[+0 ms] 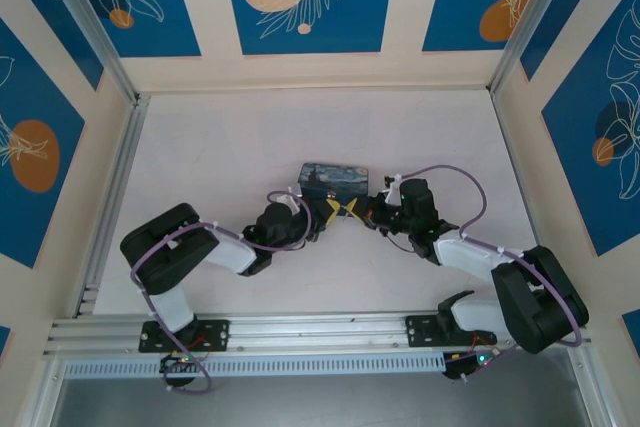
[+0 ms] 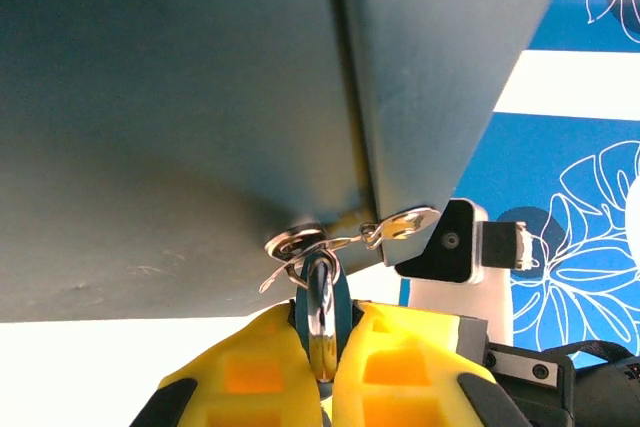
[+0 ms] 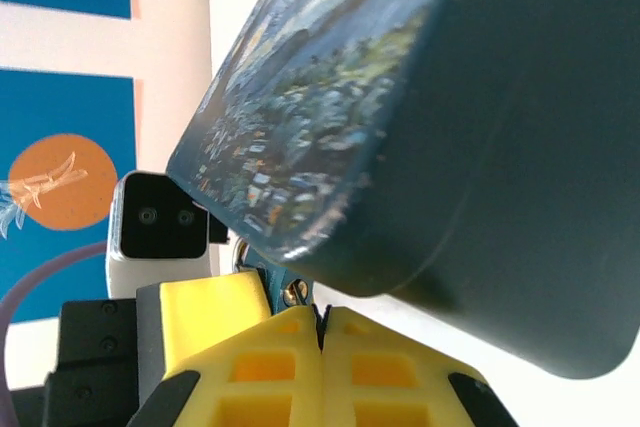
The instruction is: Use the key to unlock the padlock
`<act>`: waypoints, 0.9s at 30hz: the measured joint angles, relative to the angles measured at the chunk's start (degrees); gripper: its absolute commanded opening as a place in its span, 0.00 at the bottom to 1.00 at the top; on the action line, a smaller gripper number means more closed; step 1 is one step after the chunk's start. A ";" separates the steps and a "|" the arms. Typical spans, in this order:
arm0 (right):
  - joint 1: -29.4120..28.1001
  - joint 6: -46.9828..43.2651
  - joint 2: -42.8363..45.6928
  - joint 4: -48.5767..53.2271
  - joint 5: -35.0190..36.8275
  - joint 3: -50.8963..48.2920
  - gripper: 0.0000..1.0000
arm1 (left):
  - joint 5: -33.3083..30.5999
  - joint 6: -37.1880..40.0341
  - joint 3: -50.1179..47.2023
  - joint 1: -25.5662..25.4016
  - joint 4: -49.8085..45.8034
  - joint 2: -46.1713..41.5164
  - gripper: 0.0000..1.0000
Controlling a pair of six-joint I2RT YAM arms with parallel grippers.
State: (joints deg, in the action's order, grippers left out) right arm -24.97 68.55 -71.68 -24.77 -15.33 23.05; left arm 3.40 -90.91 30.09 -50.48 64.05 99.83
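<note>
Padlock (image 2: 321,332) sits clamped between the closed fingers of the left gripper (image 2: 325,342), hard under the lower edge of the tin (image 2: 180,97), mid-table. Key (image 2: 405,222) hangs from a ring (image 2: 295,244) just right of it, close beneath that edge. Right gripper (image 3: 320,332) is shut tight under the tin's rounded corner; whether it holds anything cannot be told. Grippers meet tip to tip. Bare table (image 1: 250,137) lies all round.
</note>
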 measured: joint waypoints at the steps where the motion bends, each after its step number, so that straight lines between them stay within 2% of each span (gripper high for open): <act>1: -0.02 1.05 0.11 0.33 0.26 0.15 0.00 | -0.04 0.00 0.00 0.00 0.00 0.00 0.00; 10: 0.15 9.33 -0.31 0.11 0.37 0.09 0.00 | -0.02 -0.02 0.00 0.00 0.00 0.00 0.00; 18: 1.25 10.34 -0.61 -4.55 -0.39 -2.05 0.00 | 0.33 -0.02 0.00 0.00 -0.20 -0.57 0.00; 27: 3.48 9.40 -0.63 -11.28 -4.66 -2.75 0.00 | 0.63 1.22 -0.04 0.39 -1.51 -4.46 0.00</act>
State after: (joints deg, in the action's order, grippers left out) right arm -21.50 77.95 -72.31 -36.05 -19.99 20.29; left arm 4.03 -89.69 30.04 -50.09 62.54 95.37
